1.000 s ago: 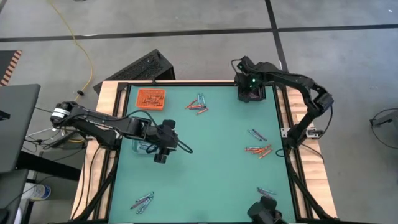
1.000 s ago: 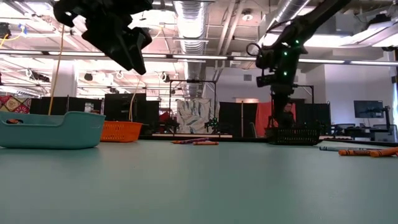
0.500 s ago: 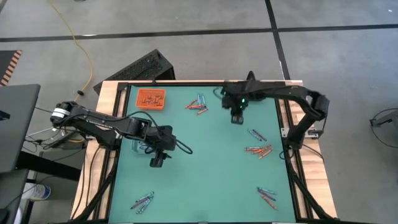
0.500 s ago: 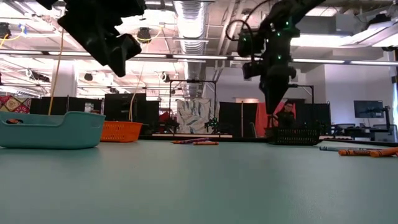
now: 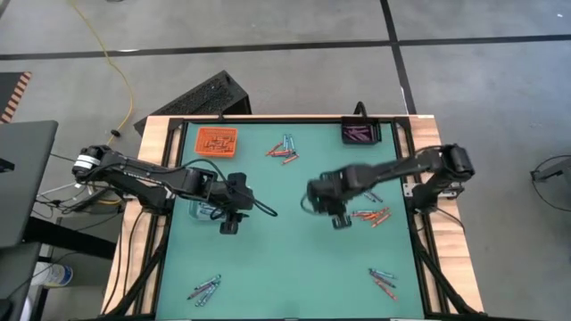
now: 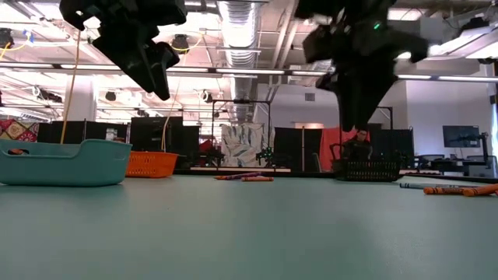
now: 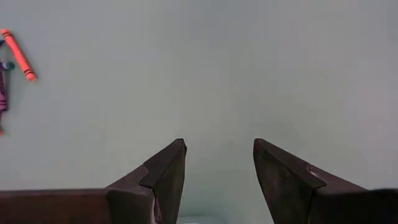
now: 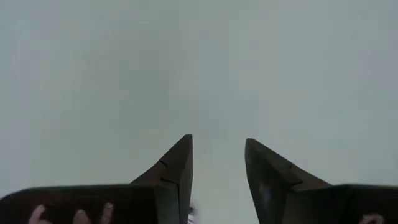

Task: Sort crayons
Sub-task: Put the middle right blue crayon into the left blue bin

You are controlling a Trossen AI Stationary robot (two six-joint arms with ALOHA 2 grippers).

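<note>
Crayons lie in small clusters on the green table: at the far middle [image 5: 284, 150], at the right [image 5: 370, 215] with a few more just beyond [image 5: 368, 193], at the near left [image 5: 205, 288] and at the near right [image 5: 384, 280]. My left gripper [image 5: 230, 223] hangs open and empty over bare table beside the clear tray [image 5: 203, 209]. Its wrist view [image 7: 219, 144] shows an orange crayon [image 7: 18, 55] off to one side. My right gripper [image 5: 337, 218] is open and empty above the table, just left of the right cluster. Its wrist view [image 8: 217, 140] shows mostly bare table, with a blurred bit of a crayon at the bottom.
An orange tray [image 5: 215, 141] with crayons stands at the far left. A black tray [image 5: 361, 133] with crayons stands at the far right. The table has raised wooden edges [image 5: 152, 178]. In the low view both grippers [image 6: 148, 58] [image 6: 358, 78] hang well above the tabletop.
My right gripper has left the black tray at the far right. It has swept toward the near edge and the left, to mid-table beside the right crayon cluster. My left gripper has only shifted a little beside the clear tray.
</note>
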